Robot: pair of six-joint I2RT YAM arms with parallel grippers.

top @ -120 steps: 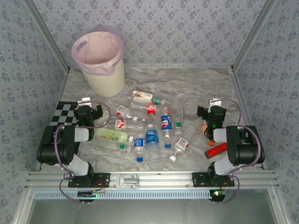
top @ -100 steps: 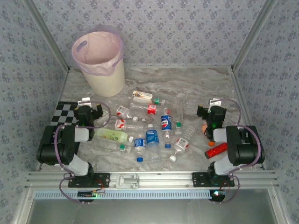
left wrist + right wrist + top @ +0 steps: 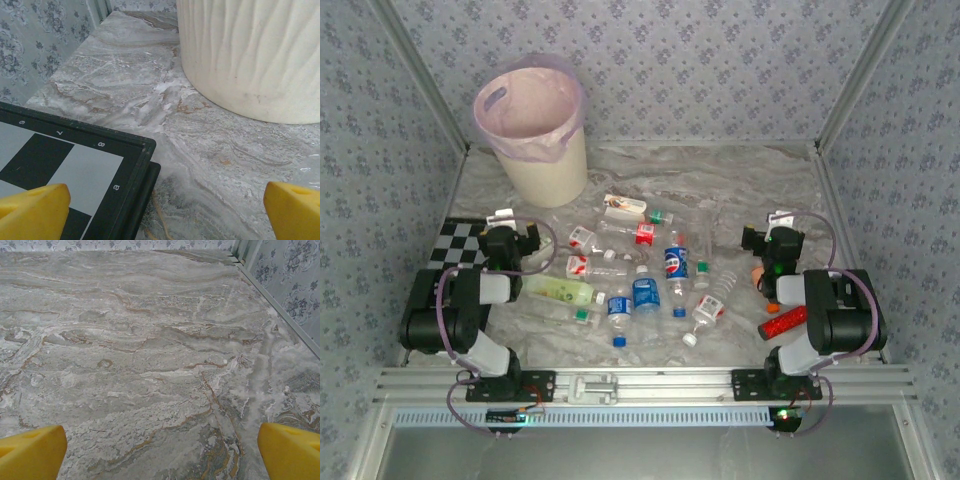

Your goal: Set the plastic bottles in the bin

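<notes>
**Bottles strewn mid-bench, bin at the far left, both claws agape**

About a dozen bottles [image 3: 646, 295] lie flat on their sides in a loose scatter at the middle of the bench [image 3: 740, 190], between the two arms. They crowd each other too much for an exact count. The one pale green bottle [image 3: 560, 290] lies crosswise, long axis left to right, just beside the left arm. Three blue-labelled ones, the Pepsi bottle [image 3: 676, 262] among them, run roughly near to far. Four red-white-labelled ones, as far as I can make out, lie mostly crosswise on the far left of the scatter.

The one bin [image 3: 550, 170] stands upright at the far left corner, apart from the scatter.

The left claw [image 3: 165, 212] is released, its yellow fingertips [image 3: 35, 210] spread wide, beside a corner of the one chessboard [image 3: 60, 160]. The right claw [image 3: 160, 452] is spread just as wide over bare marble. One red cylinder [image 3: 783, 322] lies by the right base.
</notes>
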